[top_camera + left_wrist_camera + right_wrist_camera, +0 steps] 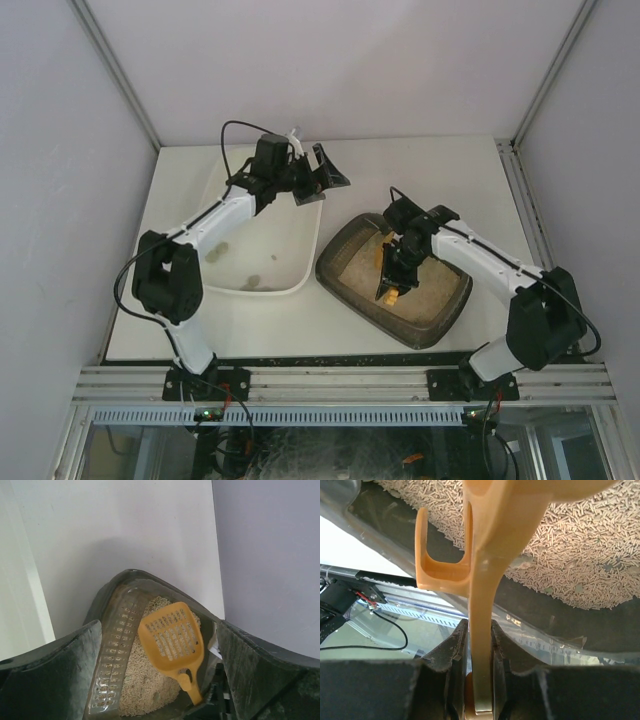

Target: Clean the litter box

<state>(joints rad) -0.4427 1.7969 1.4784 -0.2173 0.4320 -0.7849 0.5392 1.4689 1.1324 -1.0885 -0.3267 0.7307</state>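
- Two grippers showing: right gripper [392, 283] is clamping tight on the orange scoop [172, 637] handle.
- Scoop is hanging over pale litter [580, 545] inside the litter box [338, 265].
- Litter box is sitting on the table [450, 175], just right of the white tub [262, 288].
- Left gripper [322, 178] is hovering spread wide, holding nothing, over the tub's far corner.

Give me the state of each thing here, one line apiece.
Litter box: uncovered, litter inside.
Scoop: gripped by its handle, above the litter, head looks empty.
Right hand: shut on the scoop.
Left hand: open, empty.
Tub: uncovered, dark clumps on its floor.
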